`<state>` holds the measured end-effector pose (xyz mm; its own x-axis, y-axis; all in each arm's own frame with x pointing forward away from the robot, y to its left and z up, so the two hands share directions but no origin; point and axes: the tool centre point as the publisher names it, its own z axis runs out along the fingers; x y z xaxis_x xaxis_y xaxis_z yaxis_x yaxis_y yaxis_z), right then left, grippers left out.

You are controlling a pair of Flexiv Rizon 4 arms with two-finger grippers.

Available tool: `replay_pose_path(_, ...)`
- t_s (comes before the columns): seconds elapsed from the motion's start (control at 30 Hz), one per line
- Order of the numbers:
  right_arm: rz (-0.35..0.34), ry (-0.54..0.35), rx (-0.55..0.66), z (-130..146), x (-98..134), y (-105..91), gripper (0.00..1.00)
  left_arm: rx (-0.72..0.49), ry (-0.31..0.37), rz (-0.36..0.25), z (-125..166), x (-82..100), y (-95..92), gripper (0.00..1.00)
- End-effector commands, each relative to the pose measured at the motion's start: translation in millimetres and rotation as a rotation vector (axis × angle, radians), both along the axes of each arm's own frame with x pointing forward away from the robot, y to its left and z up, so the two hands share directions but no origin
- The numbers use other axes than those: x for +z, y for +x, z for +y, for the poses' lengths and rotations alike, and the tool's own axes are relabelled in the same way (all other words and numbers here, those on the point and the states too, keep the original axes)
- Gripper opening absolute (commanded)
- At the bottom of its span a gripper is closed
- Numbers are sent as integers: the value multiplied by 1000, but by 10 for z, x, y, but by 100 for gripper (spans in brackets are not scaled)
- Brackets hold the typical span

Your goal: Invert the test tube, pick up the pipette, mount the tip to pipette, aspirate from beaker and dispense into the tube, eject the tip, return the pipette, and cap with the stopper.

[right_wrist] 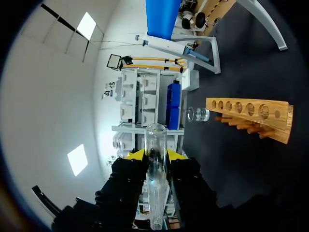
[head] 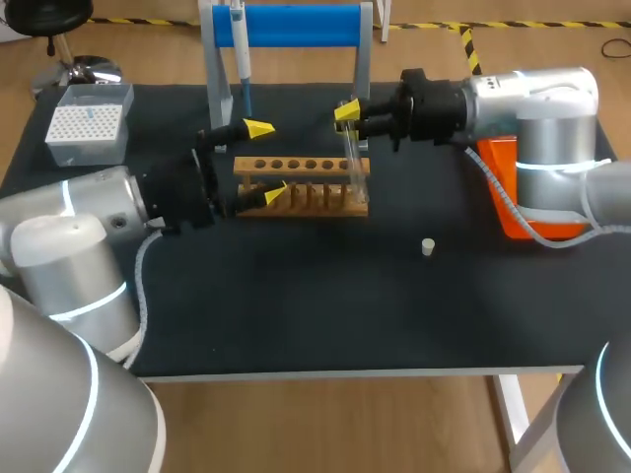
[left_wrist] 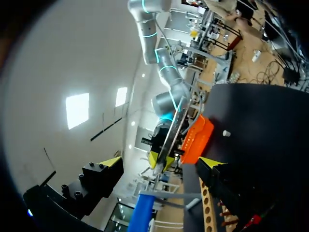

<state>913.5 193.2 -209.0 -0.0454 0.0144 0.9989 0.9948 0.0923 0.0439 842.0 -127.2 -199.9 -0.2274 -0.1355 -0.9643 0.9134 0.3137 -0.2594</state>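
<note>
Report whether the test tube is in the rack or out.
Out: the right end effector grips the test tube, apart from the wooden rack.

The left arm [head: 79, 236] comes in from the left side, its wrist held roughly level. Its end effector [head: 266, 160] points toward the right, with the two yellow-tipped fingers spread wide apart. The right arm [head: 537, 108] comes in from the right with its wrist also level, its end effector [head: 347, 113] facing the left one, both fingers closed from two sides on a glass test tube [head: 357, 172].
</note>
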Motion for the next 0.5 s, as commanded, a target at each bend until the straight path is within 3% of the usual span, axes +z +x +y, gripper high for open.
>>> replay_pose_path(0.03,0,-4,0,-8,12,-3,0,-117,217,-290,-102,-39,128,100)
replay_pose_path(0.13,0,-4,0,-8,12,-3,0,-154,239,-307,-204,-81,163,100)
replay_pose_path(0.3,0,-4,0,-8,12,-3,0,-188,276,-389,-382,-79,171,100)
replay_pose_path(0.5,0,-4,0,-8,12,-3,0,-187,242,-433,-521,-53,188,100)
